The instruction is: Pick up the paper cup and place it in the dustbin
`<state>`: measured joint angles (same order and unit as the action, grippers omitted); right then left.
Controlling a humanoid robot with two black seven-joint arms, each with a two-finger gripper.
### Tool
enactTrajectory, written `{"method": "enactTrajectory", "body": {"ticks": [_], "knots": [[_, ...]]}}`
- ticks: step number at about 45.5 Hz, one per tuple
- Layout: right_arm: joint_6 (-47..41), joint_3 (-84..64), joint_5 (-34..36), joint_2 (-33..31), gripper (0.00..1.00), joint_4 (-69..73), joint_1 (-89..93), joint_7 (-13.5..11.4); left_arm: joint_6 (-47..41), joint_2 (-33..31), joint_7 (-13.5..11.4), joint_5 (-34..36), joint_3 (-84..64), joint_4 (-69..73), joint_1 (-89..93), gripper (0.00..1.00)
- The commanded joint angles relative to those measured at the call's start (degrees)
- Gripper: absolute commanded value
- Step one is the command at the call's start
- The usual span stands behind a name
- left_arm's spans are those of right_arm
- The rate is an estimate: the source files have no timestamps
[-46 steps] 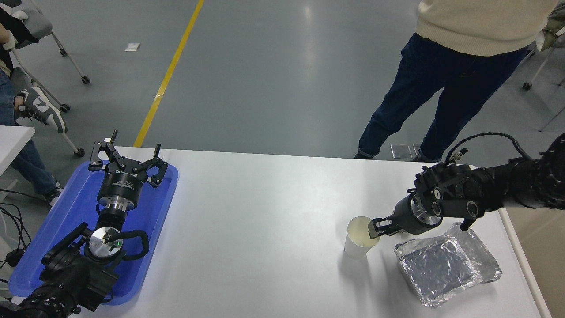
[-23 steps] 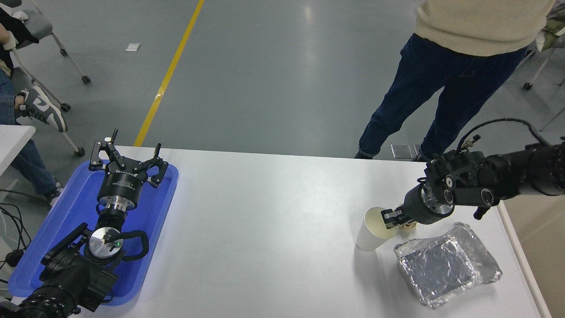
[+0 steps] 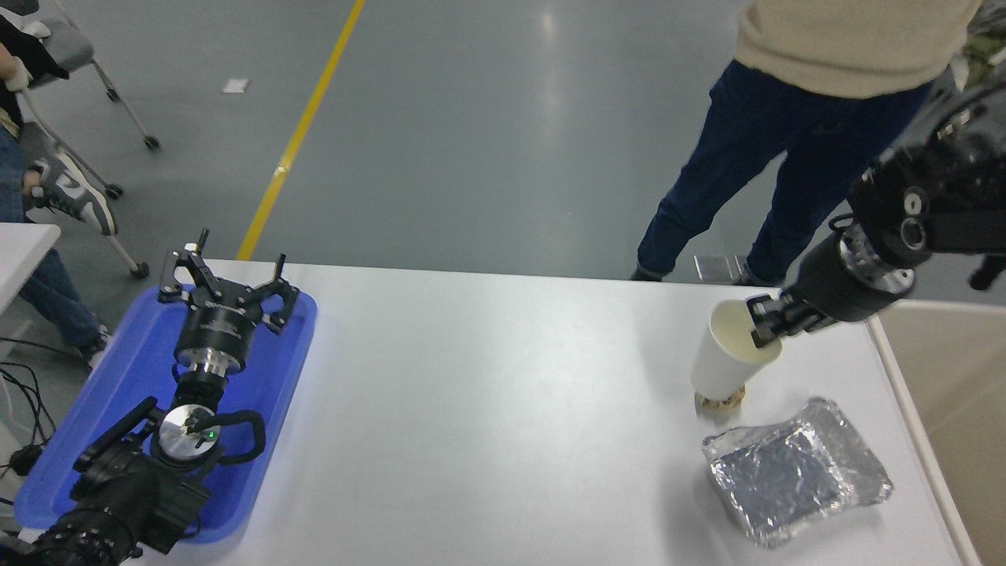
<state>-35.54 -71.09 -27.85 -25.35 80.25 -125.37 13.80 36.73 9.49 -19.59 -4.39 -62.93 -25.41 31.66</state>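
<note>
White paper cup (image 3: 727, 354) clamped at rim in R tool (image 3: 766, 321), near table's (image 3: 487, 377) far-right edge.

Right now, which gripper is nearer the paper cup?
The right. The right gripper is pinched on the rim of the paper cup, holding it tilted. The left gripper sits parked over the blue tray, far across the table from it.

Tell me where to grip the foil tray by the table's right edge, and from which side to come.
Take the foil tray by its raised crinkled rim, probably the near corner, coming down from above with one finger inside and one outside. It lies flat and shallow, so the thin rim is the only part that offers a hold. The right gripper is shut on the paper cup, so it is not free.
</note>
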Motion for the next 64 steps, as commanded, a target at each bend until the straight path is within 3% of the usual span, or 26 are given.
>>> {"method": "enactTrajectory", "body": {"ticks": [1, 24, 31, 38, 44, 53, 64], "knots": [[-6.30, -3.27, 1.04, -0.93, 0.00, 3.07, -12.35, 0.09, 0.01, 0.09, -0.01, 0.00, -0.08, 0.01, -0.02, 1.00], [-7.71, -9.42, -0.36, -1.63, 0.00, 4.04, -17.28, 0.09, 0.01, 0.09, -0.01, 0.00, -0.08, 0.01, -0.02, 1.00], [-7.36, -11.27, -8.17, -3.48, 0.00, 2.81, -16.57, 0.18, 0.01, 0.00, -0.01, 0.00, -0.08, 0.01, -0.02, 1.00], [-7.35, -11.27, -19.77, -10.68, 0.00, -1.14, -14.12, 0.18, 0.01, 0.00, -0.01, 0.00, -0.08, 0.01, -0.02, 1.00], [-7.44, -11.27, -24.70, -16.30, 0.00, -4.92, -12.01, 0.44, 0.01, 0.00, -0.01, 0.00, 0.00, 0.01, 0.07, 1.00], [-7.18, -6.19, -36.02, -26.84, 0.00, -16.32, -2.45, 2.72, 0.01, 0.00, -0.01, 0.00, -0.08, 0.01, 0.07, 1.00], [-7.18, 7.88, -40.09, -31.43, 0.00, -29.97, 14.44, 6.50, 0.01, 0.00, -0.10, 0.00, -0.08, 0.10, -0.02, 1.00]]}}
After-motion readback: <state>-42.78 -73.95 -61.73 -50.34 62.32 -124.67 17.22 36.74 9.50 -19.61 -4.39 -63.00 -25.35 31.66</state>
